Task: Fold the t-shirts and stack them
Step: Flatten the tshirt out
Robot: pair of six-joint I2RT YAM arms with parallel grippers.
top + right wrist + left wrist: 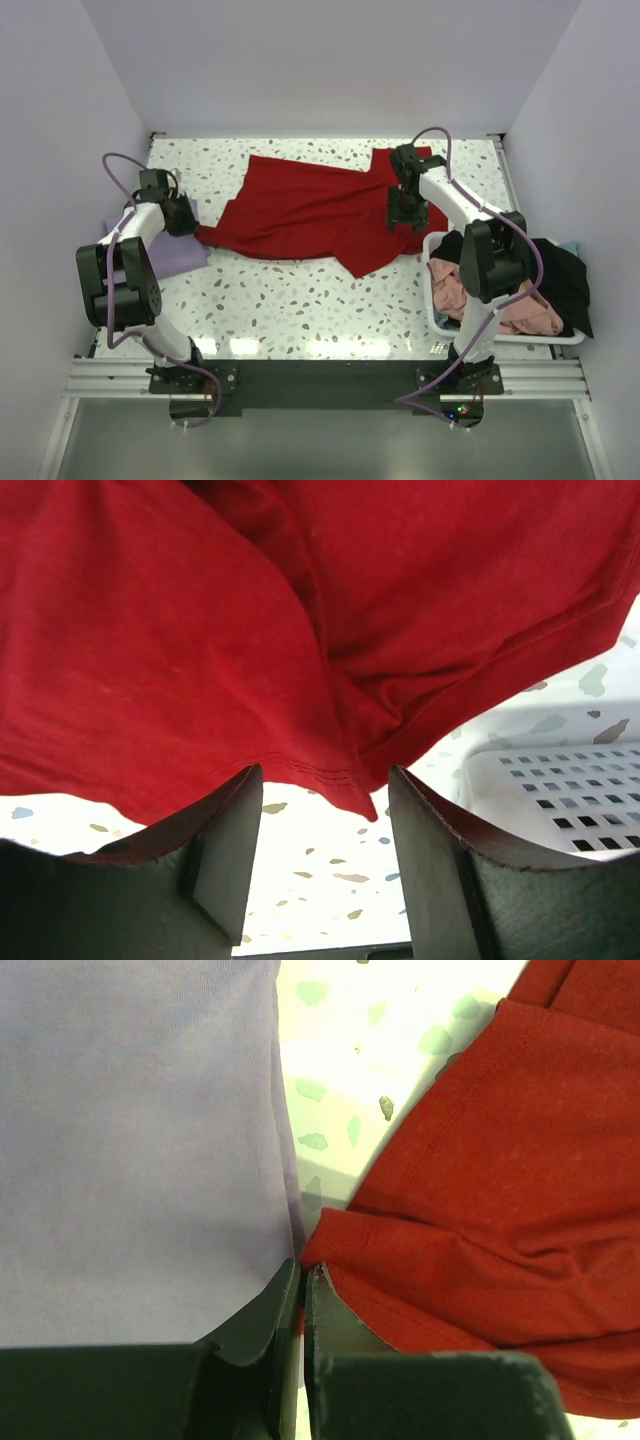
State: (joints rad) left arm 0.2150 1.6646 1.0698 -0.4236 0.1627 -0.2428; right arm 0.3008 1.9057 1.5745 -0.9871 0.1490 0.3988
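Presently, item one, the large soft bright red t-shirt [300,215], is lying spread and rumpled on the speckled white table [300,300]. It is sitting to the left of the white plastic basket [436,318], with its nearest hem reaching almost to the basket's far corner. The left gripper [303,1270], working at the shirt end farthest from the basket, is pinching a corner of the red cloth. Its fingers are pressed together on that corner, and the fabric is tapering to a point there. The right gripper [322,772] is hovering over the shirt end nearest the basket. Its fingers are spread apart, with a tip of stitched hem showing between them and nothing gripped. Item two, the pale lavender t-shirt [178,255], is lying flat at the table side opposite the basket, just beside the pinched red corner. Items three and four, the salmon-pink t-shirt [465,290] and the black t-shirt [565,275], are sitting bunched inside the basket. Handling, as judged: the red cloth is looking light, thin and limp, creasing wherever unsupported, and not fragile. It is likely calling for pinches on stitched hems or corners, two at once, held taut against bunching.
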